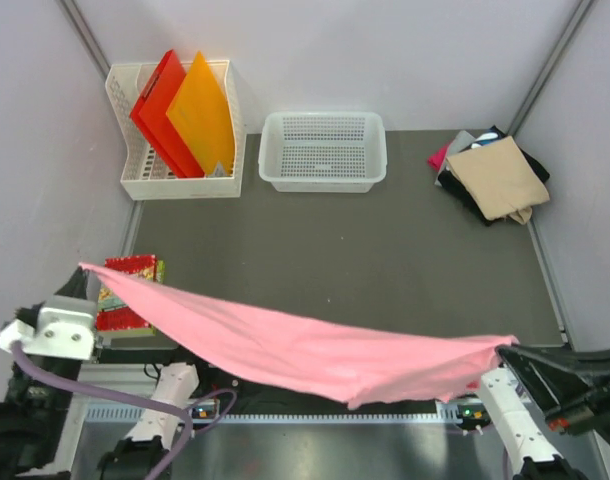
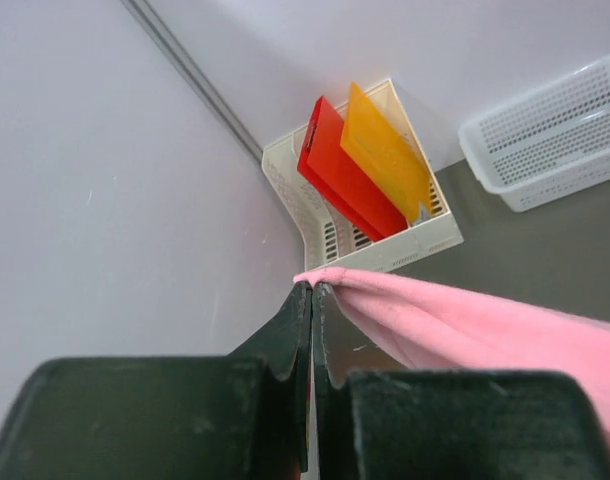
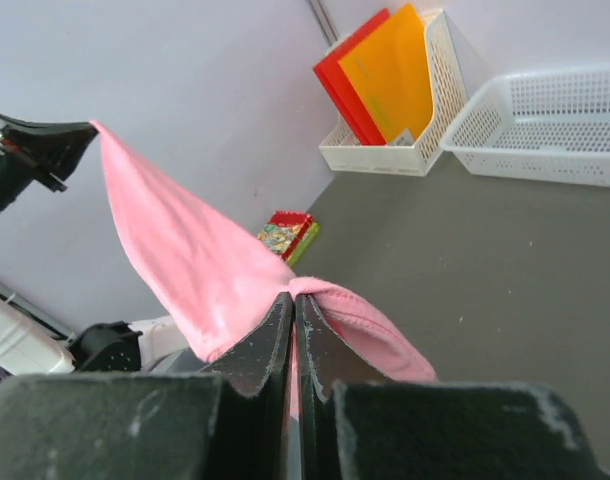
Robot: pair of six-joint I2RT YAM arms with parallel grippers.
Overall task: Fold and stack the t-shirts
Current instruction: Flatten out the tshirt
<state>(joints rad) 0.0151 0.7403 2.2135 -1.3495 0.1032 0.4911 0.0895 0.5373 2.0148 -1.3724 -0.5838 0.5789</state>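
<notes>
The pink t-shirt (image 1: 305,350) is one plain light shade all over, with no print. In the folded t-shirts (image 1: 490,175), tan lies on top, with black, magenta and grey showing at the edges. The red folder (image 1: 157,105) and orange folder (image 1: 200,110) (both plain and glossy) sit in a cream slotted rack (image 1: 180,187). The basket (image 1: 323,183) is white mesh and the bench (image 1: 335,250) is dark grey. The left hand (image 2: 310,292) and right hand (image 3: 292,300) are scuffed black.

The top external camera looks down from above and behind the arms over the whole table (image 1: 385,255). The wrist cameras sit close behind the left end effector (image 2: 312,290) and right end effector (image 3: 291,298), facing the far-left corner. All three views share the file rack (image 1: 181,186) and white basket (image 1: 323,180).
</notes>
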